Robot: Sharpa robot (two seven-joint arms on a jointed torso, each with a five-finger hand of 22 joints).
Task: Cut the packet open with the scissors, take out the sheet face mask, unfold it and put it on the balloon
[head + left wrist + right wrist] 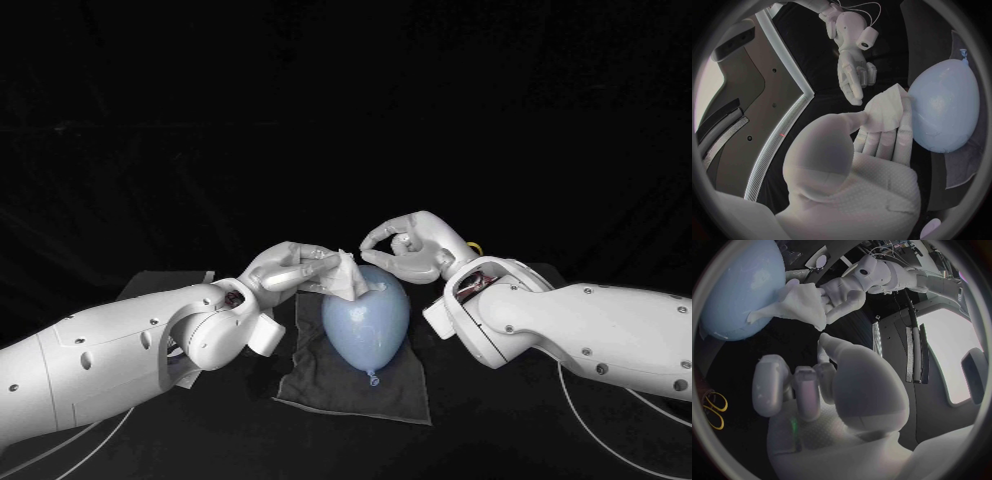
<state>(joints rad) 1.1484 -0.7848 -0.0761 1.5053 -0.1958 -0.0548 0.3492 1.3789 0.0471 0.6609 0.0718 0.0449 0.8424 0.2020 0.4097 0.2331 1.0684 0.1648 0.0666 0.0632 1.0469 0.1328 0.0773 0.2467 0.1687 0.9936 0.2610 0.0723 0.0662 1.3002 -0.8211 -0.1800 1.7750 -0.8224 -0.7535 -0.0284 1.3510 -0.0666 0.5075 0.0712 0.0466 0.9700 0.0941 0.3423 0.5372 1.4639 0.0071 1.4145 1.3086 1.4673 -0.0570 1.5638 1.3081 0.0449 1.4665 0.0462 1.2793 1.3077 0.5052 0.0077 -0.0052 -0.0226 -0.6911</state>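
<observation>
One mask [338, 272], pinched by left hand [289, 265], touching balloon [364, 325], right hand [411, 245] nearby

Crumpled white mask [340, 271] touching pale-blue balloon [364, 322].

One balloon [361, 320], one sheet face mask [342, 271], one pair of scissors [716, 410] and one dark cloth [335, 398] were counted.
</observation>
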